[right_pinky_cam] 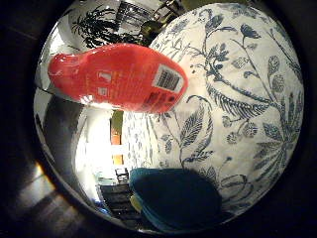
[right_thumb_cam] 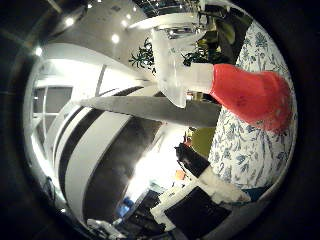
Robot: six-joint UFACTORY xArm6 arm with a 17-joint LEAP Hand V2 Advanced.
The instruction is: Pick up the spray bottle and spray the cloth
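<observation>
A red spray bottle (right_pinky_cam: 119, 77) with a white label stands on the table in front of the palm in the right little finger side palm view. The right thumb side palm view shows its red body (right_thumb_cam: 250, 92) and its white spray head (right_thumb_cam: 175, 62). My right hand (right_thumb_cam: 205, 190) shows there as black and white finger parts below the bottle, and it does not hold the bottle. A dark teal cloth (right_pinky_cam: 173, 198) lies on the floral tablecloth (right_pinky_cam: 238, 99), away from the bottle.
The table is covered with a white cloth with a blue leaf pattern. A grey beam (right_thumb_cam: 140, 105) crosses behind the bottle. Beyond the table's edge are a bright room, plants (right_pinky_cam: 109, 20) and furniture.
</observation>
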